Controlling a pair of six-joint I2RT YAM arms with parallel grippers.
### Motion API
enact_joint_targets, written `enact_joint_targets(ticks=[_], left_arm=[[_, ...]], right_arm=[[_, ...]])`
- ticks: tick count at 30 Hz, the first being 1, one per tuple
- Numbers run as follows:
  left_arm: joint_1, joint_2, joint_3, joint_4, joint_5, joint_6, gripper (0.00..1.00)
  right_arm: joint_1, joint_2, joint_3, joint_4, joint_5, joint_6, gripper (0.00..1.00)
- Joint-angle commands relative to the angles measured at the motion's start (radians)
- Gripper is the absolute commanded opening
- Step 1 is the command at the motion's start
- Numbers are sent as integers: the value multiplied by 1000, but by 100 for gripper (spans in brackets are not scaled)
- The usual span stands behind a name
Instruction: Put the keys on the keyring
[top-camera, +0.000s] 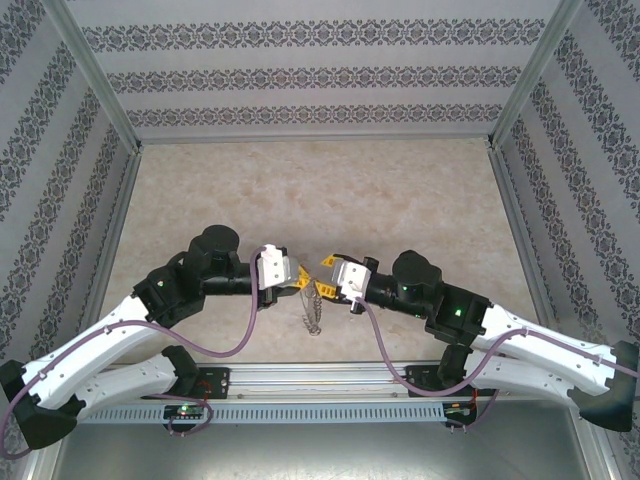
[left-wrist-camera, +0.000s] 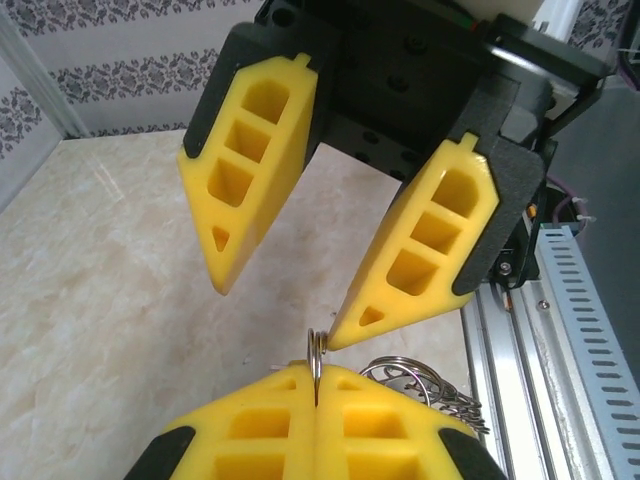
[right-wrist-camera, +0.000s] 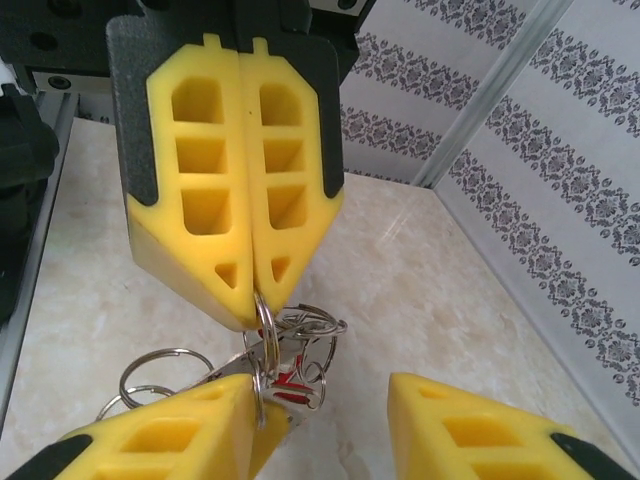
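The keyring (left-wrist-camera: 316, 352) is a bunch of thin silvery rings and chain (top-camera: 312, 312). My left gripper (left-wrist-camera: 316, 385) is shut on one ring, which stands edge-on between its yellow pads. The other rings (right-wrist-camera: 310, 330) and a small red tag (right-wrist-camera: 292, 375) dangle below that grip. My right gripper (right-wrist-camera: 338, 400) is open and faces the left gripper (right-wrist-camera: 255, 305) tip to tip. One of its fingertips (left-wrist-camera: 340, 335) touches the held ring. A flat silvery piece (right-wrist-camera: 215, 368) that looks like a key blade lies against the same finger. Both grippers meet above the table's near middle (top-camera: 310, 278).
The marble-patterned table (top-camera: 320, 190) is walled on three sides by patterned panels. A slotted metal rail (left-wrist-camera: 590, 330) runs along the near edge under the arms. Purple cables (top-camera: 240, 340) loop from both wrists.
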Motion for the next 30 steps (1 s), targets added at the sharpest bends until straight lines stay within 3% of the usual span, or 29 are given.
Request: enact_joint_targets(ticks=[1, 7, 11, 20, 30], left_arm=[[9, -30, 13, 13, 71, 1, 0], [16, -38, 17, 11, 111, -6, 0], [19, -36, 21, 9, 129, -11, 0], [22, -32, 25, 7, 150, -16, 0], [25, -26, 21, 14, 163, -20, 0]], right_arm=[[-1, -15, -23, 21, -14, 30, 38], [-9, -42, -62, 29, -85, 49, 30], [-13, -45, -78, 49, -161, 48, 32], [-25, 11, -72, 83, -210, 53, 38], [-46, 35, -73, 115, -263, 62, 37]])
